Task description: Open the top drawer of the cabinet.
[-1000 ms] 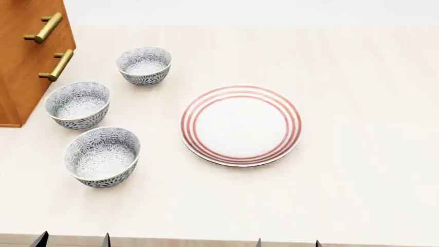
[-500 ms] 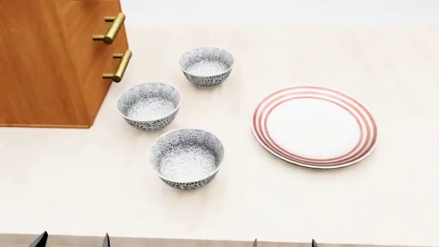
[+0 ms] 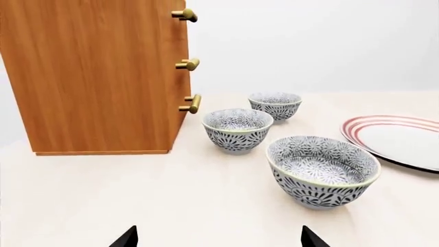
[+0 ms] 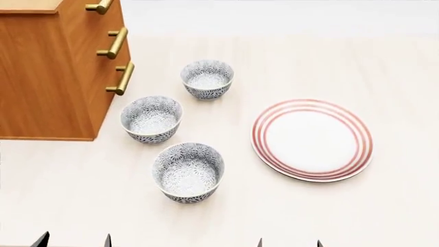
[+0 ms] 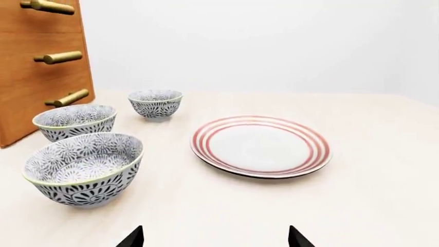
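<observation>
The cabinet stands at the table's far left, orange-brown wood, its three brass bar handles facing right. The top drawer looks shut; its handle is at the picture's upper edge. The left wrist view shows the cabinet from its side with the top handle end-on. In the right wrist view the top drawer is at the far left. My left gripper and right gripper stand open and empty at the near edge, far from the cabinet.
Three patterned bowls sit in a cluster just right of the cabinet's handles. A white plate with red rings lies further right. The pale table top stretches around them.
The head view has swung left and tilted, so the cabinet fills more of the left side and its top edge and top handle now show. Nothing on the table moved.
</observation>
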